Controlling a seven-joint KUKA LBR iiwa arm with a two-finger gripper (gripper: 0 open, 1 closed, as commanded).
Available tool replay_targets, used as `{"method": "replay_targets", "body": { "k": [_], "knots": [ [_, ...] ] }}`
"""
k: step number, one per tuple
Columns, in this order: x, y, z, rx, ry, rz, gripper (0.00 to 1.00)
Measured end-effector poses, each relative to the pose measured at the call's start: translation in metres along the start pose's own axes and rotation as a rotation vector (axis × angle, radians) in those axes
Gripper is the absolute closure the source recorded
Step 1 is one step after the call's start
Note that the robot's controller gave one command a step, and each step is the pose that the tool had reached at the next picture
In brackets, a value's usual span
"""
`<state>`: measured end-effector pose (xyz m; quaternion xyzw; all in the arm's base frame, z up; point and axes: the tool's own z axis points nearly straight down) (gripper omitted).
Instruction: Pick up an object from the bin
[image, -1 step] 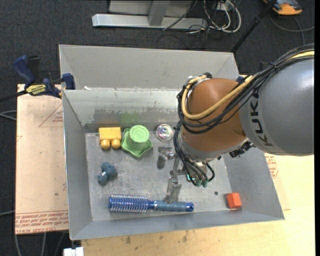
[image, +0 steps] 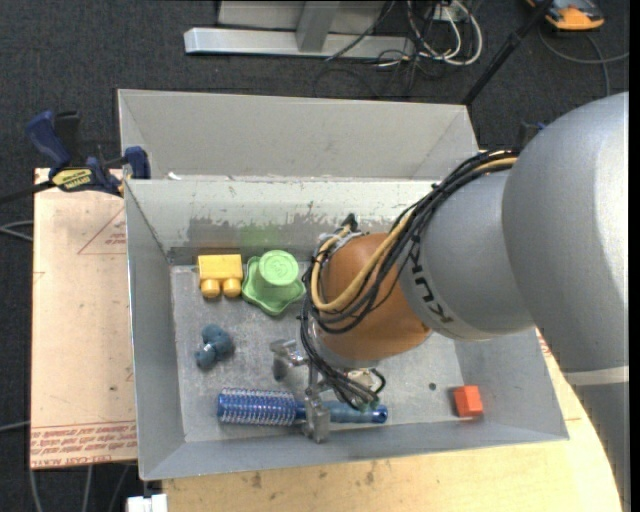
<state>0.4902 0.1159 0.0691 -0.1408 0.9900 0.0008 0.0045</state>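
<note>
Camera view is showing the jaws standing spread, straddling a blue spiral brush (image: 255, 407) that is lying lengthwise along the bin's (image: 150, 320) near wall, crosswise beneath them.

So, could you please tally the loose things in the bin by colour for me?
Yellow: 1, the block with two balls
Green: 1, the round cup
Blue: 2, the small lump and the brush
Orange: 1, the small block
Total in sight: 5
</note>
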Motion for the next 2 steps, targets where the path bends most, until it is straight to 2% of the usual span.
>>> {"method": "replay_targets", "body": {
  "k": [1,2],
  "knots": [
    [0.002,0.0,-0.001,-0.001,0.009,0.001,1.0],
    [-0.011,-0.009,-0.149,0.001,-0.001,0.044,1.0]
  ]
}}
